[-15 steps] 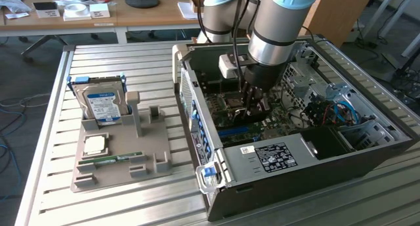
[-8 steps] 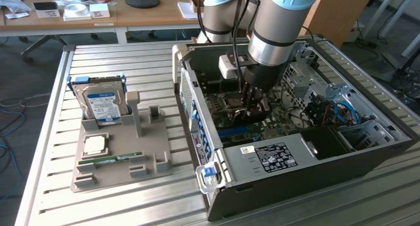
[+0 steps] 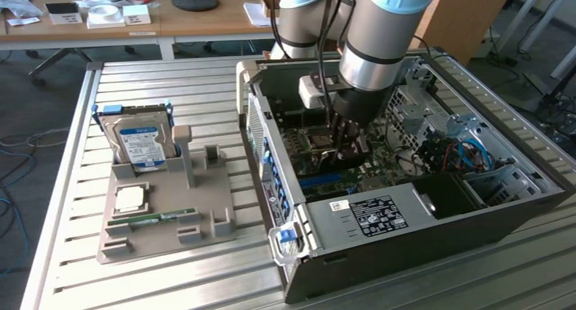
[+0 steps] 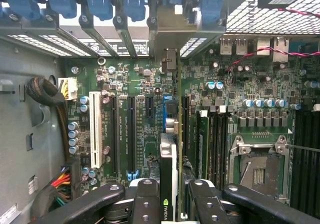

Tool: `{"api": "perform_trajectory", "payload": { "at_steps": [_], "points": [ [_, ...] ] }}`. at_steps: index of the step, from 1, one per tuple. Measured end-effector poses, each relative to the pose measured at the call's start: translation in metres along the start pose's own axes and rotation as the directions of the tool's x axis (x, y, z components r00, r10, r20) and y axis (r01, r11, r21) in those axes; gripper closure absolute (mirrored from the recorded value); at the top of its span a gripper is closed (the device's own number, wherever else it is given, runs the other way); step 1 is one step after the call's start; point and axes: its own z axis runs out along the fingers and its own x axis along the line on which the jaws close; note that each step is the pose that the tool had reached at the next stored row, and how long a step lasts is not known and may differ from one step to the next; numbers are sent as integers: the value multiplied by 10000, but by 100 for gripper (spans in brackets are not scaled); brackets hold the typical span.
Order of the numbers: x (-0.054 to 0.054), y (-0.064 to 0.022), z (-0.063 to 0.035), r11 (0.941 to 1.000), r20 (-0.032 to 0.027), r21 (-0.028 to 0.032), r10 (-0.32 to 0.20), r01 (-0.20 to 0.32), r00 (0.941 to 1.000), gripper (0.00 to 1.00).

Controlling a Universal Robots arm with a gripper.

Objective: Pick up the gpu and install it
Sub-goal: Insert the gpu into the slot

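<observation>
Green motherboard (image 4: 200, 79), black gpu (image 4: 168, 176), blue slot latches (image 4: 100, 1)

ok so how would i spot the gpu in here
Look inside the open computer case, where the gripper hangs over the green motherboard. The gpu is the thin card clamped edge-on between its fingers, unlike the blue-labelled hard drive standing outside on the grey holder.
</observation>
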Motion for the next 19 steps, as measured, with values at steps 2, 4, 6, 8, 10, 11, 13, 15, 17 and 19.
{"api": "perform_trajectory", "payload": {
  "at_steps": [2,4,6,8,10,11,13,15,17,19],
  "points": [
    [0,7,0,10000,0,1,0,0,10000,73],
    [1,11,0,10000,0,0,-1,1,10000,73],
    [3,13,0,10000,0,0,-2,2,10000,73],
    [3,14,0,10000,0,1,-1,1,10000,73],
    [3,16,0,10000,0,0,0,0,10000,73],
    [3,20,0,10000,1,0,1,-1,10000,73],
    [4,27,0,10000,0,0,0,0,10000,73],
    [3,34,0,10000,0,0,0,0,10000,73],
    [4,40,-1,10000,-1,0,-1,1,10000,73],
    [4,42,0,10000,0,0,-2,2,10000,73]
  ]
}}
